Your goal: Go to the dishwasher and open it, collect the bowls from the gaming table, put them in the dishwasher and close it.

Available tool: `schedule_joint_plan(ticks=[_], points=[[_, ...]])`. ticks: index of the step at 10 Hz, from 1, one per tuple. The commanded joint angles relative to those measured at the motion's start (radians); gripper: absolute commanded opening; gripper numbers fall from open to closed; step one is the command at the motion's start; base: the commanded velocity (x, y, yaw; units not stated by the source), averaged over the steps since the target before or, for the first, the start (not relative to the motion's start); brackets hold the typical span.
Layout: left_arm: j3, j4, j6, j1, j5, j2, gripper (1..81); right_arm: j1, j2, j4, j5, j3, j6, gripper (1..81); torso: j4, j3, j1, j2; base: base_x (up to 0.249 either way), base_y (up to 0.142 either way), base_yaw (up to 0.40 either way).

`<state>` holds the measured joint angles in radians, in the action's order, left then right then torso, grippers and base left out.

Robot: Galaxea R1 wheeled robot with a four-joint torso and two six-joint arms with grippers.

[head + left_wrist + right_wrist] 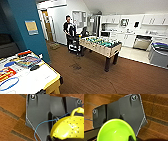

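head view: brushed steel dishwasher [142, 42] standing open in the far white kitchen; white-topped, yellow-edged gaming table [51, 77] at near left; a person [68, 28] beside the green-field football table [101, 45]. left wrist view: perforated yellow bowl with loop handle [68, 128]. right wrist view: glossy lime-green bowl [116, 130]. grip on either cannot be told.
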<state>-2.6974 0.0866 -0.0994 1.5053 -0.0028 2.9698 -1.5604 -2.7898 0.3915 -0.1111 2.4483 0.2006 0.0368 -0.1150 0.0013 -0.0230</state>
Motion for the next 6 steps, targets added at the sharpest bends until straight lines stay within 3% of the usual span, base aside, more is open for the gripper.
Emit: schedule_joint_plan(ticks=[1,6], points=[[-0.001,0.01,0.02,-0.043,0.058,-0.003,1.0,0.032,0.019,-0.01,0.064,0.0,0.002,1.0,0.0,0.0,0.0,0.0,0.0,0.0,-0.396],[-0.001,0.01,0.023,-0.046,0.06,-0.004,1.0,0.035,0.016,-0.01,0.062,0.0,0.002,1.0,0.0,0.0,0.0,0.0,0.0,0.0,-0.396]])
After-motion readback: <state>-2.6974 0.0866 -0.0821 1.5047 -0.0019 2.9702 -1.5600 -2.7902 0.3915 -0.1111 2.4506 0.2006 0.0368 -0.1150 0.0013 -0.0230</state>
